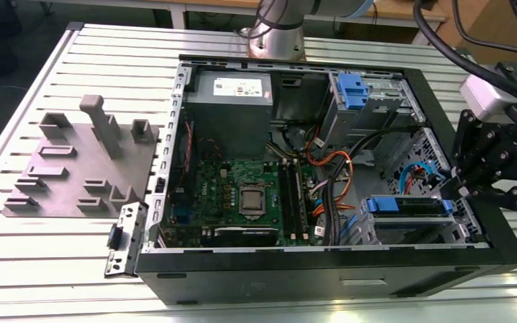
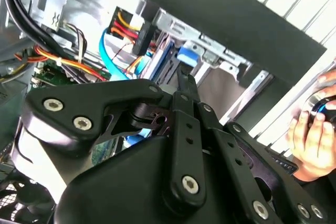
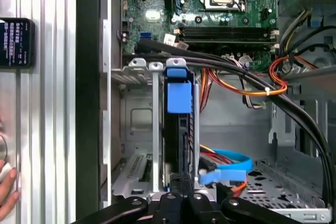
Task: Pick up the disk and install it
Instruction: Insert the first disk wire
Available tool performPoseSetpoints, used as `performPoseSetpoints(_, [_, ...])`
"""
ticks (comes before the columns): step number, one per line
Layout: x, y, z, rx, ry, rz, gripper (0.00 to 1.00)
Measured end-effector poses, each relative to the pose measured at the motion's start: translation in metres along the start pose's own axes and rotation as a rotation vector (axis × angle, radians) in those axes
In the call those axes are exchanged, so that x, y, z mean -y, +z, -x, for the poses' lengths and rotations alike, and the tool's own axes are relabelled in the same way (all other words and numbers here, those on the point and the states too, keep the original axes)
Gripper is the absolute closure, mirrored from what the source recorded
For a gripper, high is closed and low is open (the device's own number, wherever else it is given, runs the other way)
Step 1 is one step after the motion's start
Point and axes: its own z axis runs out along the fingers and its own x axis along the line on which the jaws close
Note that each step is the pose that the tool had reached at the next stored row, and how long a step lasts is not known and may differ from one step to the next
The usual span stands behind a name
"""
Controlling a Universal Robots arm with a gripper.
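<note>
1. My gripper [image 1: 474,182] hangs at the rim of the open computer case [image 1: 501,249], directly over the drive cage [image 3: 137,124] in the corner nearest me. In both wrist views my fingers look drawn together, their tips meeting the edge of the disk [image 3: 177,129] that faces me; whether they actually pinch it, I cannot tell.
2. The disk stands on edge in the cage slot straight ahead of my fingertips, its blue carrier tab [image 3: 178,95] at the end away from me.
3. I judge it stiff, fairly heavy for its size and shock-sensitive, with smooth metal faces; the plastic carrier frame is the safer place to hold.
4. The case also holds a motherboard [image 3: 210,3] beyond the cage and bundled cables [image 3: 247,85] beside it.
5. A person's hand [image 2: 310,137] rests outside the case wall.
</note>
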Motion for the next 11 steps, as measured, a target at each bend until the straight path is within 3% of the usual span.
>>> performPoseSetpoints(4, [0.0035,0.0001,0.0071,0.0001,0.000,0.0004,0.89])
performPoseSetpoints(11, [0.0043,-0.0009,0.0202,0.0001,0.000,0.0005,0.89])
